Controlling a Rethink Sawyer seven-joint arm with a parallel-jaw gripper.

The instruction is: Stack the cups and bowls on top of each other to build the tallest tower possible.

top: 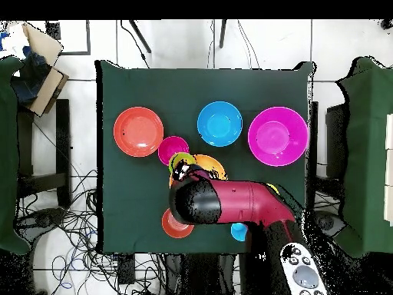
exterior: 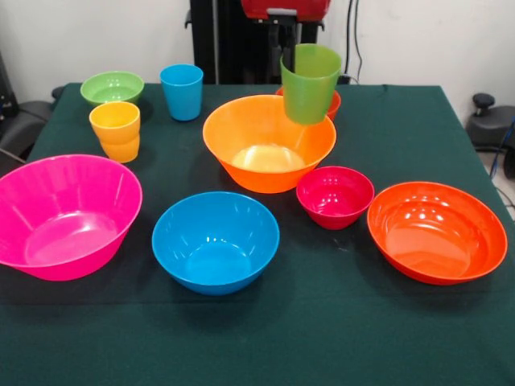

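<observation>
My gripper (exterior: 291, 47) comes down over the middle of the table, shut on the rim of the green cup (exterior: 310, 82). That cup hangs tilted in the air over the near right rim of the big orange bowl (exterior: 268, 145). In the overhead view the arm (top: 230, 203) covers most of that bowl, and only a bit of the green cup (top: 181, 161) shows. The blue cup (exterior: 181, 91) and the yellow-orange cup (exterior: 116, 130) stand at the far left. No tower shows; each bowl sits alone on the cloth.
The big pink bowl (exterior: 64, 215), blue bowl (exterior: 215, 241), small magenta bowl (exterior: 335, 195) and wide red-orange bowl (exterior: 436, 232) line the near side. A small green bowl (exterior: 112, 87) sits far left. A small orange-red bowl (exterior: 334, 100) peeks out behind the green cup.
</observation>
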